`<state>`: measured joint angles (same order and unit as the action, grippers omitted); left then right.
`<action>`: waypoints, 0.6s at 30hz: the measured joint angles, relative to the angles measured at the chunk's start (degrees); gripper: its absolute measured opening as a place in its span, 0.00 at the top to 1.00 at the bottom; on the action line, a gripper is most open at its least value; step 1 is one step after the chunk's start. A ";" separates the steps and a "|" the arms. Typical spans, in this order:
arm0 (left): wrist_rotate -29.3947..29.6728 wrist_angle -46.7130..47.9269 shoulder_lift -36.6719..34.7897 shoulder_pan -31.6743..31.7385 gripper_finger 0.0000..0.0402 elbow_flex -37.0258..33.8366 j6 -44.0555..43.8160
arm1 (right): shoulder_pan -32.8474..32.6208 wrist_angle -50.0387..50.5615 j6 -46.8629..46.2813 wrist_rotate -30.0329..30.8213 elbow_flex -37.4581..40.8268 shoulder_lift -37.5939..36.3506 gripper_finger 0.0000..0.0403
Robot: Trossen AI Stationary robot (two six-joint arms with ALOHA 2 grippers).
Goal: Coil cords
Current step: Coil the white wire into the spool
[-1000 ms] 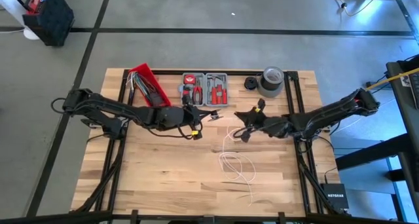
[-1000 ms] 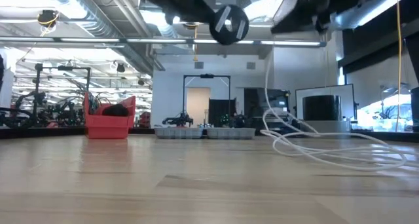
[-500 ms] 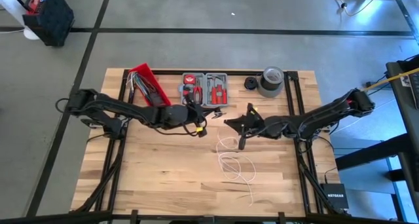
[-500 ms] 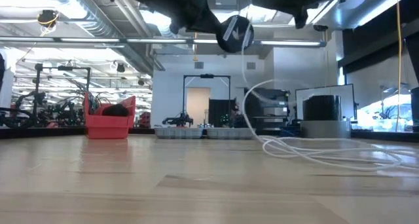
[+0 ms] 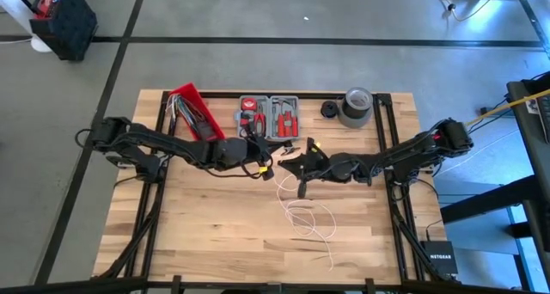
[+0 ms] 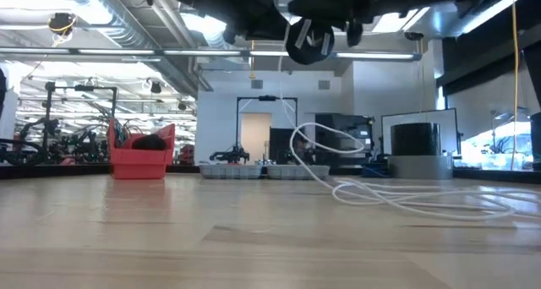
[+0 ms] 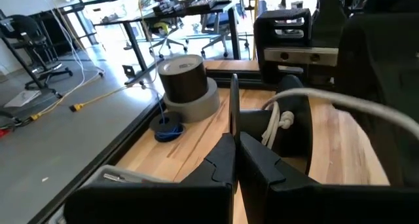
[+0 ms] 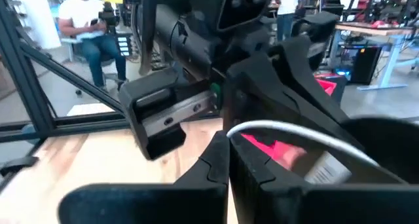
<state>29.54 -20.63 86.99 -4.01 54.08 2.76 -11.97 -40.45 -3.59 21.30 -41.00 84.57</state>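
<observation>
Right gripper (image 5: 292,167) clamped on white cord (image 5: 302,215) mid-table, left gripper (image 5: 268,159) fingers together beside it, low view shows cord lifted off table (image 5: 206,234).

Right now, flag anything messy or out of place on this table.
The white cord sprawls in loose, uneven loops mid-table, one end lifted between the left gripper and right gripper; it is not coiled. The tool case and tape roll look orderly.
</observation>
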 joint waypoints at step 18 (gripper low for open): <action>0.02 -0.05 -2.72 -3.21 1.00 -0.02 0.90 | -0.07 20.36 2.27 9.32 -3.25 4.20 0.99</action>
<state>29.56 -20.68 84.27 -7.23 54.06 3.67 -12.03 -20.09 -1.32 30.62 -44.24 88.77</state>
